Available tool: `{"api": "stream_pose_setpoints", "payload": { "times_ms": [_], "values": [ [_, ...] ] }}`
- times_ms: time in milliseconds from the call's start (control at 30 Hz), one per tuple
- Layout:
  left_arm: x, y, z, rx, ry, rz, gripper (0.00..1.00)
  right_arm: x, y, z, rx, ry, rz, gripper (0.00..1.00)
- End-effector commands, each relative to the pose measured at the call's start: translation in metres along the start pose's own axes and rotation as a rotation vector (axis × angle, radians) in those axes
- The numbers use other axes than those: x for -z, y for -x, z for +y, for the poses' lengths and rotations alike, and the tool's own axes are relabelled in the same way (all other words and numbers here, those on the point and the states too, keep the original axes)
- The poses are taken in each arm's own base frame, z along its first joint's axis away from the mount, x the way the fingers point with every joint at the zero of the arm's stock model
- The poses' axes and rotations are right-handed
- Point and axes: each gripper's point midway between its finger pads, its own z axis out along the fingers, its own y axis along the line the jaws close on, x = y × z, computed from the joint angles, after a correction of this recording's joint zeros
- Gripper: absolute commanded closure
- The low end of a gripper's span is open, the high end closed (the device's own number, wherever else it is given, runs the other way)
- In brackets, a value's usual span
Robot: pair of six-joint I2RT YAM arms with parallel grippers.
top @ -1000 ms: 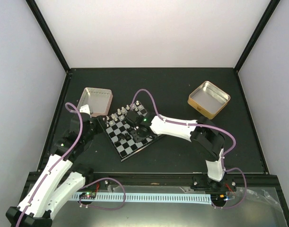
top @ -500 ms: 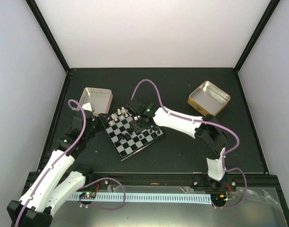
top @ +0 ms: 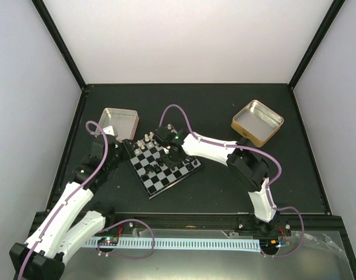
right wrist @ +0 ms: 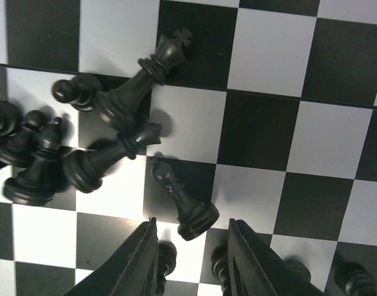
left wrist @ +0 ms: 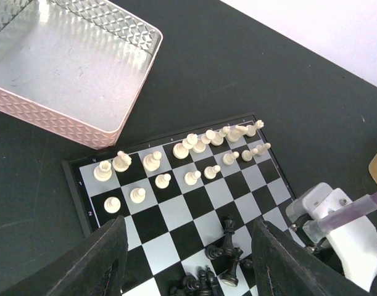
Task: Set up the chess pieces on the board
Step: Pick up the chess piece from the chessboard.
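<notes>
My right claw [right wrist: 191, 246] hangs released over the board [right wrist: 268, 49]. A toppled black piece [right wrist: 183, 203] has its base between the jaws, head pointing away up-left. Left claw [left wrist: 188, 265], also released, sits farther off.

Right pincer [right wrist: 192, 229] farther across board [top: 160, 184] (slightly), left arm [top: 78, 186] forward

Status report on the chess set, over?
Left end effector open, empty. Right end effector open above toppled black pieces on the board. White pieces set in two rows. Nothing blocking.
</notes>
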Motion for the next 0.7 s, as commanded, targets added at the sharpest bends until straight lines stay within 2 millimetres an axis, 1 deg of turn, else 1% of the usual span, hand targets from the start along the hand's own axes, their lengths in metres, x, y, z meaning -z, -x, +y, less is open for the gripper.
{"api": "stream_pose_setpoints", "payload": {
  "times_ms": [0, 267, 533, 667],
  "values": [
    [0.005, 0.016, -0.007, 0.011, -0.022, -0.047, 0.43, -0.003, 0.008, -0.010, -0.005, -0.061, -0.012, 0.68],
    [0.009, 0.020, -0.006, 0.006, -0.010, -0.064, 0.43, -0.016, 0.006, -0.009, -0.011, -0.061, 0.007, 0.73],
    [0.009, 0.021, -0.006, 0.005, -0.008, -0.060, 0.43, -0.022, 0.015, -0.009, -0.023, -0.044, -0.007, 0.77],
    [0.010, 0.022, -0.006, 0.000, -0.009, -0.060, 0.43, -0.027, 0.014, -0.010, -0.028, -0.038, 0.002, 0.78]
  ]
}}
